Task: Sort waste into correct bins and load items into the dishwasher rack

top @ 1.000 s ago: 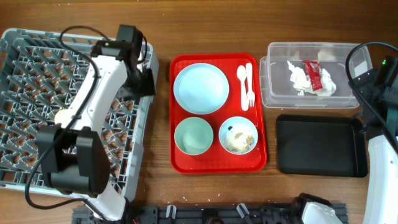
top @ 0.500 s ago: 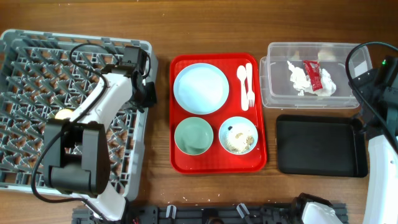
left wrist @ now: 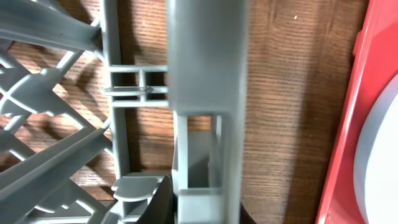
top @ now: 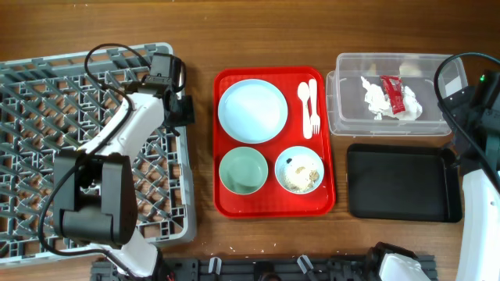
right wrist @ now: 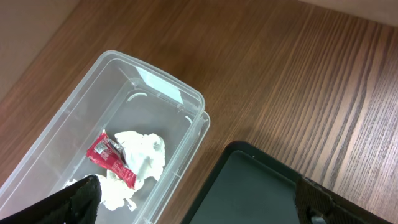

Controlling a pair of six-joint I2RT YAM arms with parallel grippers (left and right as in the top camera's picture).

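Observation:
The grey dishwasher rack (top: 78, 164) lies at the left, slightly skewed. My left gripper (top: 176, 109) is shut on its right rim; in the left wrist view the grey rim (left wrist: 205, 68) runs between my dark fingers (left wrist: 163, 200). The plate (top: 251, 111), spoon (top: 305, 95), fork (top: 315, 113), an empty bowl (top: 243, 170) and a bowl with food scraps (top: 300, 172) sit on the red tray. The napkin (right wrist: 142, 155) and red packet (right wrist: 111, 158) lie in the clear tub (right wrist: 158, 84). My right gripper (right wrist: 199, 208) is open above the tub and the black tray (right wrist: 261, 186). The yellow cup is not visible.
The red tray (top: 273, 207) stands between the rack and the bins. The clear tub (top: 348, 94) is at the back right, the empty black tray (top: 402, 183) in front of it. The right arm (top: 473, 156) runs along the right edge. Black cables loop over the rack.
My left gripper came down onto the rack's right rim and closed on it. The rack shifted towards the front and turned a little. The right arm has not moved.

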